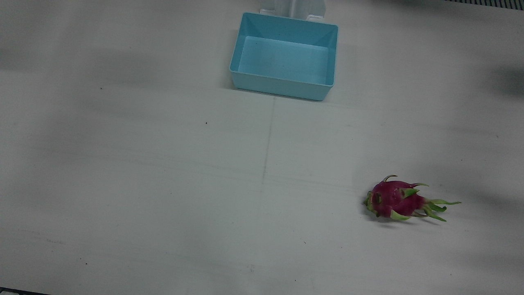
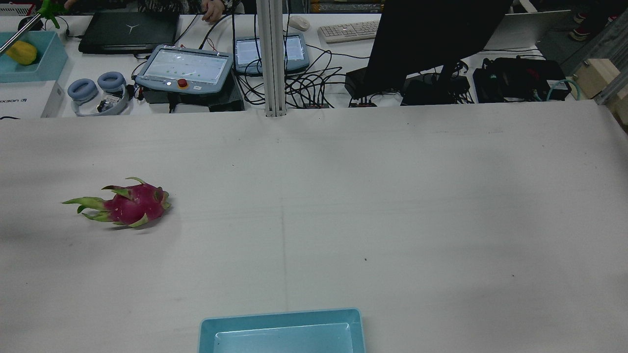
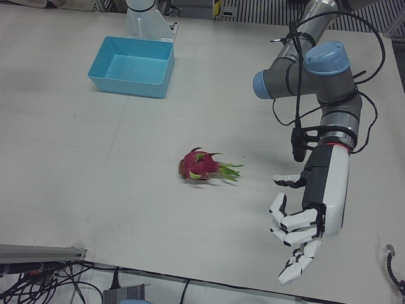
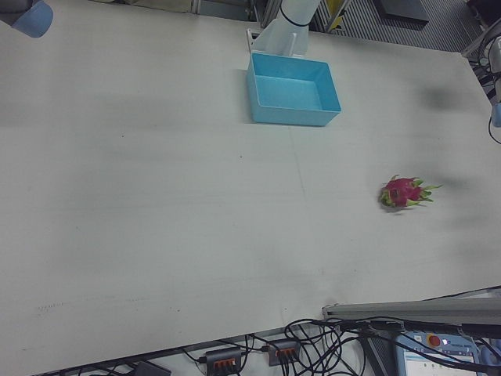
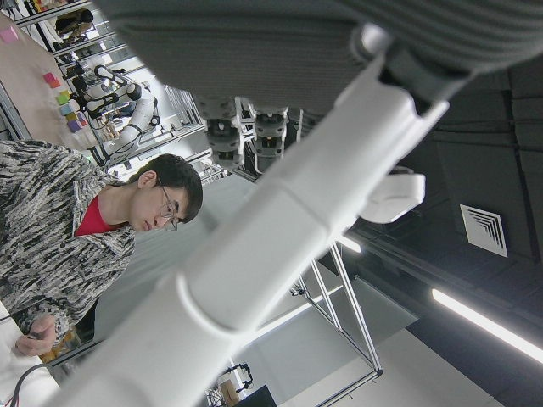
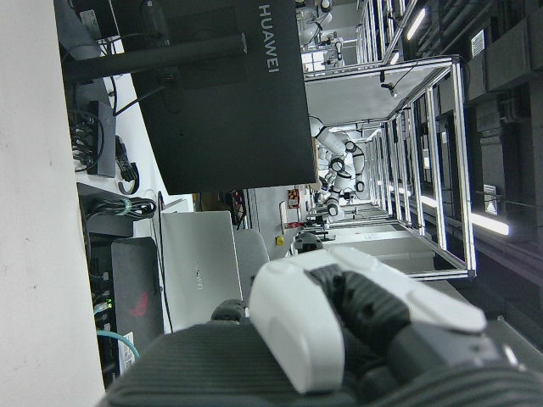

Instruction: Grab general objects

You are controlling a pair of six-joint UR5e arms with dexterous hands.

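Blue bin holds nothing; dragon fruit lies apart; left hand fingers spread.

One dragon fruit lies on the desk, and one light blue bin stands there too. One robot arm shows in full, in the left-front view, ending in one hand, the left one. On the far bench in the rear view sit two teach pendants, two laptops, one keyboard, one mouse, one dark monitor and one pair of headphones. One person appears in the left hand view.
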